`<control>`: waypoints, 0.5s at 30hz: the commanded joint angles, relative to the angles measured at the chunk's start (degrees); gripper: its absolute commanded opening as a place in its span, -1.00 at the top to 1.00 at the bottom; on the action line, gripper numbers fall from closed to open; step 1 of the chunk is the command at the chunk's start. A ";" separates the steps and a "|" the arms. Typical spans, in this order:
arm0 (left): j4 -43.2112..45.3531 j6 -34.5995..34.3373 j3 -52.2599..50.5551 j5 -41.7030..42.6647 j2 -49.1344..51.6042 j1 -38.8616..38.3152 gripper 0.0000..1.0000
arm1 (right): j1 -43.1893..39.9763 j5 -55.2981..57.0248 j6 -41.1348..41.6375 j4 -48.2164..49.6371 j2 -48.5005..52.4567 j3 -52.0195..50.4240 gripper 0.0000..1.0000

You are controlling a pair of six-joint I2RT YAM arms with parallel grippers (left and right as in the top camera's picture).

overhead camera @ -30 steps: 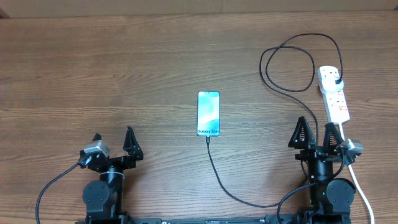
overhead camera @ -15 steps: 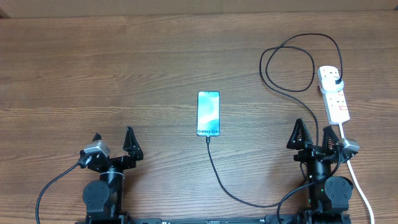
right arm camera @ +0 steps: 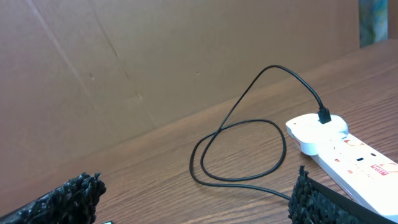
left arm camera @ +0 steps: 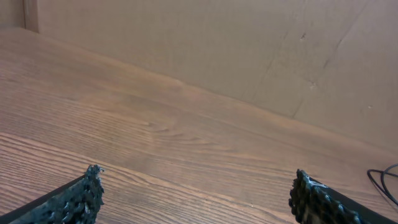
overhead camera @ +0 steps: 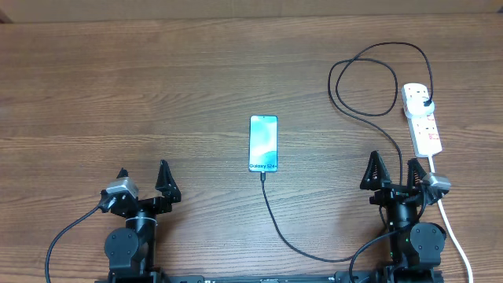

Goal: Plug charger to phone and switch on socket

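Cabling looks done; switch state unclear.
My left gripper (overhead camera: pixel 142 168) and right gripper (overhead camera: pixel 394 160) sit wide open and empty along the lower edge. The socket (overhead camera: pixel 422 119) lies upper right, the phone (overhead camera: pixel 263 144) at centre, and the charger (right arm camera: pixel 324 115) seemingly joins both.

We see the Galaxy phone (overhead camera: pixel 263 144) lying mid-table (overhead camera: pixel 157 79), the black charger cable (overhead camera: pixel 265 191) joined to its near end. The cable's plug sits in the white power strip (overhead camera: pixel 422 119) at the right. Left gripper (overhead camera: pixel 142 168) and right gripper (overhead camera: pixel 394 162) stand near the front edge, jaws spread, touching nothing.
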 commanded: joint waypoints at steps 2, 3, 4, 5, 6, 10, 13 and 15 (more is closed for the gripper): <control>0.07 1.29 -0.20 0.07 -0.11 0.09 -0.99 | -0.13 -0.90 -0.57 0.09 -0.37 -0.68 -1.00; 0.07 1.31 -0.20 0.07 -0.11 0.09 -1.00 | -0.13 -2.75 -0.59 -0.13 -0.37 -0.68 -1.00; 0.07 1.29 -0.20 0.07 -0.11 0.09 -0.99 | -0.13 -2.71 -0.61 -0.17 -0.37 -0.68 -1.00; 0.07 1.29 -0.20 0.07 -0.11 0.09 -1.00 | -0.13 -2.45 -0.63 -0.17 -0.37 -0.68 -1.00; 0.07 1.29 -0.20 0.07 -0.11 0.09 -1.00 | -0.13 -2.03 -0.63 -0.15 -0.37 -0.68 -1.00; 0.07 1.31 -0.20 0.07 -0.11 0.09 -1.00 | -0.13 -2.36 -3.80 -0.17 -0.37 -0.68 -1.00; 0.07 1.29 -0.20 0.07 -0.11 0.09 -1.00 | -0.09 -2.54 -6.49 -0.28 -0.37 -0.68 -1.00; 0.07 1.29 -0.20 0.07 -0.11 0.09 -0.99 | -0.09 -2.49 -6.69 -0.28 -0.37 -0.68 -1.00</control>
